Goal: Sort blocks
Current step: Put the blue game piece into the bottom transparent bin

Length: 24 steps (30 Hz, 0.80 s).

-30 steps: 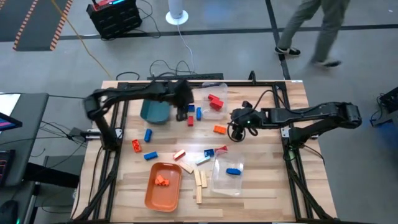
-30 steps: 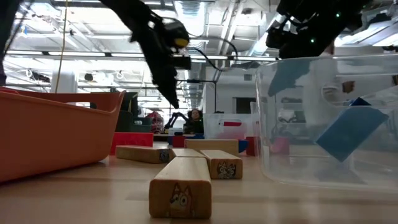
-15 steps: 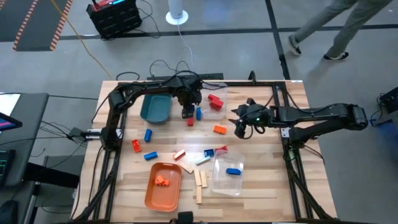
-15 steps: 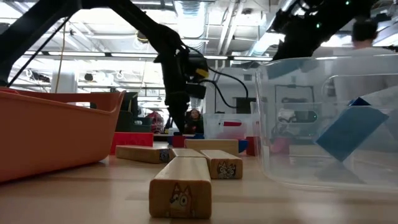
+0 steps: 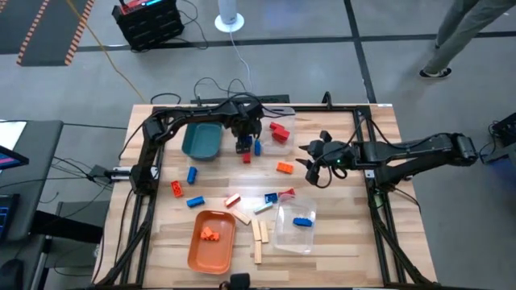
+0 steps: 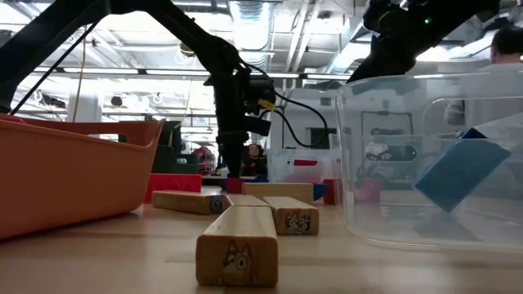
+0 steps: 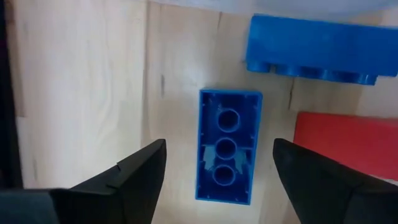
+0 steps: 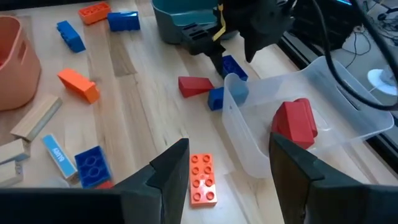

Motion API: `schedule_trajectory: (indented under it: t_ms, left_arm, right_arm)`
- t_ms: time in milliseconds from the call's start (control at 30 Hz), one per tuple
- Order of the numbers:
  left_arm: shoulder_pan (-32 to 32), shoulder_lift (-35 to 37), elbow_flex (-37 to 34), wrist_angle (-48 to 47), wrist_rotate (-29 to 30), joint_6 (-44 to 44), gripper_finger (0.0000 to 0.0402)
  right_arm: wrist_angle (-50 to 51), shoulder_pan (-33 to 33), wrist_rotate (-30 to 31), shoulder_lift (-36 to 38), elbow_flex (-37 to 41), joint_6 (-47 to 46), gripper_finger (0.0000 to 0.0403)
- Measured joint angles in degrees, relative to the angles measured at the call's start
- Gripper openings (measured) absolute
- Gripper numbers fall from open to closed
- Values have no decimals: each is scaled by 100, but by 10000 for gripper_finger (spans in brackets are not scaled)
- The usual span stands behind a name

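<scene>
One blue block [image 7: 227,147] lies between the left gripper's [image 7: 217,171] spread fingers [image 7: 140,174].

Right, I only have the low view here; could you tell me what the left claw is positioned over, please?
Observer: The left claw is open, its fingers on either side of a blue plastic brick lying hollow side up.
Operator: Is anything crowding that brick?
Observer: Yes, a second blue studded brick and a red plastic block lie close beside it.
Operator: And where is the right claw?
Observer: The right claw is open and empty, with an orange studded plastic brick on the table just ahead of it.
</scene>
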State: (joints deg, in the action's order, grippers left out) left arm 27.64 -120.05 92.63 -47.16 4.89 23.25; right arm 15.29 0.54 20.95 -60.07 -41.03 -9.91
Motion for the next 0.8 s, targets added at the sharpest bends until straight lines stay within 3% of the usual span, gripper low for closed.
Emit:
schedule_trajectory:
  t_ms: [300, 800]
  left_arm:
    - [-127, -1, -1, -8, 31, 52, 266]
    - [-164, -54, -2, -17, 302, 169, 264]
  right_arm:
    - [-100, 0, 4, 2, -1, 83, 196]
    - [-113, 0, 11, 0, 0, 158, 196]
